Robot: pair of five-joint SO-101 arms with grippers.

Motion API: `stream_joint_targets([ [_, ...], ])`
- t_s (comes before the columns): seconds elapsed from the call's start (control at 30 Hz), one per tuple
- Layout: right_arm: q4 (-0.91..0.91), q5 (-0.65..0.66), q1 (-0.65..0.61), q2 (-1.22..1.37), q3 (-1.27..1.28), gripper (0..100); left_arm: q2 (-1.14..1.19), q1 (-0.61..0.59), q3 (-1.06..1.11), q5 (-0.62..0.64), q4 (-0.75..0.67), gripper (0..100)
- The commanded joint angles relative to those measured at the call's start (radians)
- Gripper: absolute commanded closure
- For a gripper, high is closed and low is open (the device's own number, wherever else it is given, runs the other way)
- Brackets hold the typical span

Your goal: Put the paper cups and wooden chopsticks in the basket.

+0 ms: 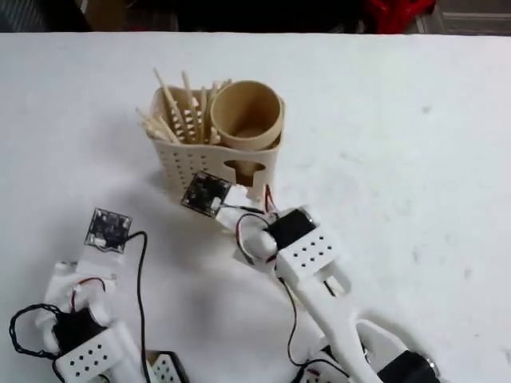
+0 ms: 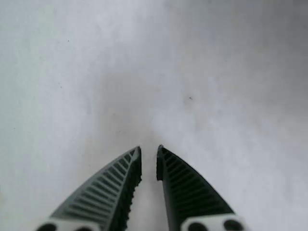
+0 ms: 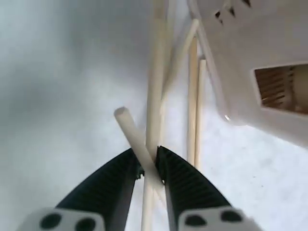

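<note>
White table: right gripper (image 3: pixel 149 158) pinches one wooden chopstick (image 3: pixel 129 124), seemingly slanted across loose chopsticks (image 3: pixel 193 96) lying alongside the basket (image 3: pixel 250 38) just ahead.

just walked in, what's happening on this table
The right gripper is shut on one wooden chopstick, which crosses several loose chopsticks lying on the table beside the basket. The basket already holds a paper cup and a bundle of chopsticks. The left gripper hangs empty over bare table.
</note>
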Motion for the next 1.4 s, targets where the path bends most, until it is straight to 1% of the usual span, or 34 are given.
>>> stream_joint_targets([
  [0.0, 0.002, 0.02, -0.005, 0.028, -0.006, 97.4, 0.005, 0.012, -0.003, 0.0, 0.008, 92],
  [0.1, -0.042, 0.011, -0.007, 0.11, -0.005, 96.6, 0.005, 0.012, -0.003, 0.0, 0.008, 92],
  [0.23, -0.153, -0.011, -0.004, 0.248, -0.008, 88.5, 0.005, 0.012, -0.003, 0.0, 0.008, 92],
  [0.27, -0.173, -0.011, -0.005, 0.277, -0.008, 88.3, 0.005, 0.012, -0.003, 0.0, 0.008, 92],
  [0.43, -0.237, -0.005, -0.004, 0.371, -0.008, 91.9, 0.005, 0.012, -0.003, 0.0, 0.008, 92],
  [0.57, -0.237, -0.005, -0.004, 0.38, -0.008, 94.3, 0.005, 0.012, -0.003, 0.0, 0.008, 92],
  [0.73, -0.239, -0.005, -0.004, 0.389, -0.005, 92.8, 0.005, 0.012, -0.003, 0.0, 0.008, 92],
  [0.87, -0.239, -0.009, 0.005, 0.375, -0.012, 98.7, 0.005, 0.012, -0.003, 0.0, 0.008, 92],
  [0.93, -0.223, -0.012, 0.019, 0.351, -0.034, 97.9, 0.005, 0.012, -0.003, 0.0, 0.008, 92],
  [1.03, -0.15, -0.017, 0.039, 0.277, -0.077, 98.2, 0.005, 0.012, -0.003, 0.0, 0.008, 92],
  [1.17, -0.051, -0.075, 0.033, 0.15, -0.127, 98.2, 0.005, 0.012, -0.003, 0.0, 0.008, 92],
  [1.37, 0.053, -0.106, 0.035, 0.021, -0.239, 98.2, 0.005, 0.012, -0.003, 0.0, 0.008, 92],
])
